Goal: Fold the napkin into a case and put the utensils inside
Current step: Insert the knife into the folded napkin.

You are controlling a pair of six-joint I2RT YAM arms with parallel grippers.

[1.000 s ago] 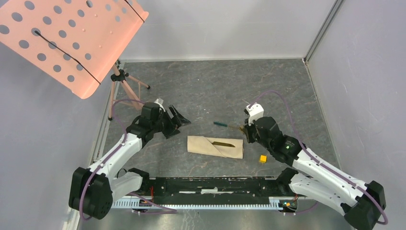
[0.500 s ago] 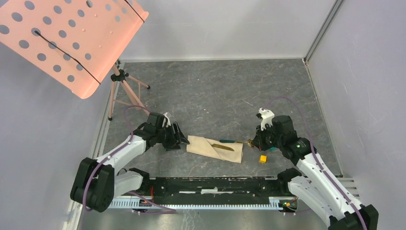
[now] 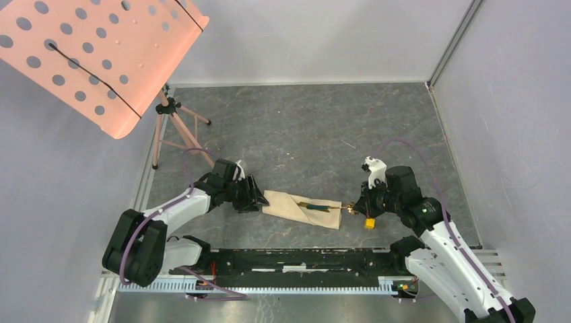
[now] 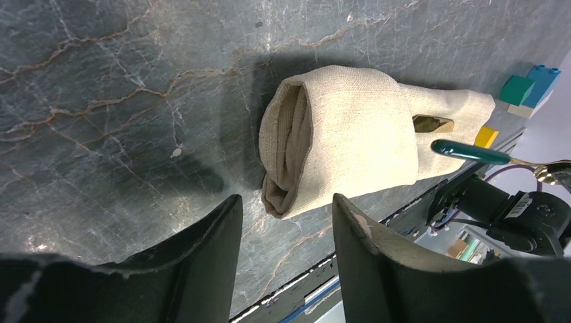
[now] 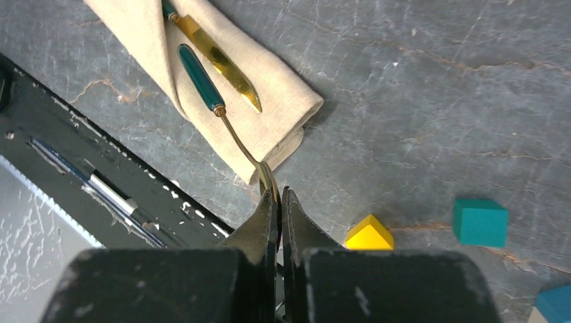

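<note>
The right gripper [image 5: 278,195] has its jaws pressed together on the gold bowl end of the spoon [image 5: 202,79], whose dark teal handle reaches away from the fingers and lies over the open right end of the folded napkin [image 5: 283,101]. Beside it is the knife [image 5: 219,57], its gold blade showing and its handle tucked under the fold. A second ago this arm held the spoon above the table [image 3: 303,121] beyond the napkin's far edge; it has since swung the spoon down and across to the pocket's mouth, so the last utensil looks close to going in. The left gripper [image 4: 286,202] has dropped to the napkin's rolled left end, jaws apart and narrower than before, likely to steady the cloth. The spoon's bowl is only partly hidden between the right fingers. Whether the handle's tip has gone under the flap or only rests on top cannot be made out, nor whether the left fingers touch the cloth. A yellow cube [image 5: 369,234] and a teal cube [image 5: 479,222] sit nearby.
</note>
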